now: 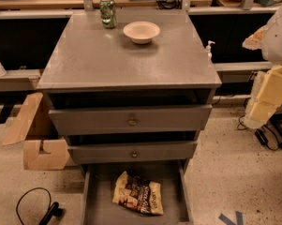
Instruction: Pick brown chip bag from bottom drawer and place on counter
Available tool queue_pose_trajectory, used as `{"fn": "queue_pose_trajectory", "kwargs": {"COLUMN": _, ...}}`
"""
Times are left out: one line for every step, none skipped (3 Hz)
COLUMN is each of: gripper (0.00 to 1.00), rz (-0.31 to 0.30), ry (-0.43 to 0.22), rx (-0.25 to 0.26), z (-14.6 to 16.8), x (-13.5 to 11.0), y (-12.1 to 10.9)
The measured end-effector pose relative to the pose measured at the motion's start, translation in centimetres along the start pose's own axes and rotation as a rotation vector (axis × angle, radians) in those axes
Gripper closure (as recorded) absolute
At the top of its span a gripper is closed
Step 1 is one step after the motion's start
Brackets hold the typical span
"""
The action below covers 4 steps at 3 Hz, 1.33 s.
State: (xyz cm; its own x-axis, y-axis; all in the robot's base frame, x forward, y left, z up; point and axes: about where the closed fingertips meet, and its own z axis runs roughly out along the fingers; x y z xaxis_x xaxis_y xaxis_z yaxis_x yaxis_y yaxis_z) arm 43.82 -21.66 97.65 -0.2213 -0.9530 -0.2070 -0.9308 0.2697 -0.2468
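Gripper [257, 122] at the low end of the pale arm [274, 86], by the right edge of the view, above the speckled floor and well apart from the cabinet; it is fully open. The brown chip bag [138, 193] lies flat and crumpled on the floor of the bottom drawer [171, 210], which is pulled out, the bag roughly mid-width (a little tilted, its dark printed centre facing up). Above it sit two upper drawers [98, 121], each with a round brass knob. The counter [107, 55] carries a green soda can [108, 12] upright near its far edge and a pale bowl [141, 32] just beside it to the right. Cardboard pieces [35, 139] lean left of the cabinet, and a black cable [37, 205] loops on the floor.
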Motion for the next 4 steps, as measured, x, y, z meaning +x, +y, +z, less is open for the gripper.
{"fn": "queue_pose_trajectory", "kwargs": {"gripper": 0.0, "rz": 0.0, "ry": 0.0, "rx": 0.0, "z": 0.0, "x": 0.0, "y": 0.0}}
{"fn": "queue_pose_trajectory", "kwargs": {"gripper": 0.0, "rz": 0.004, "ry": -0.031, "rx": -0.005, "z": 2.3, "x": -0.2, "y": 0.2}}
{"fn": "queue_pose_trajectory", "kwargs": {"gripper": 0.0, "rz": 0.014, "ry": -0.113, "rx": -0.05, "z": 10.4, "x": 0.9, "y": 2.8}}
{"fn": "queue_pose_trajectory", "kwargs": {"gripper": 0.0, "rz": 0.001, "ry": -0.166, "rx": -0.071, "z": 17.8, "x": 2.2, "y": 5.2}}
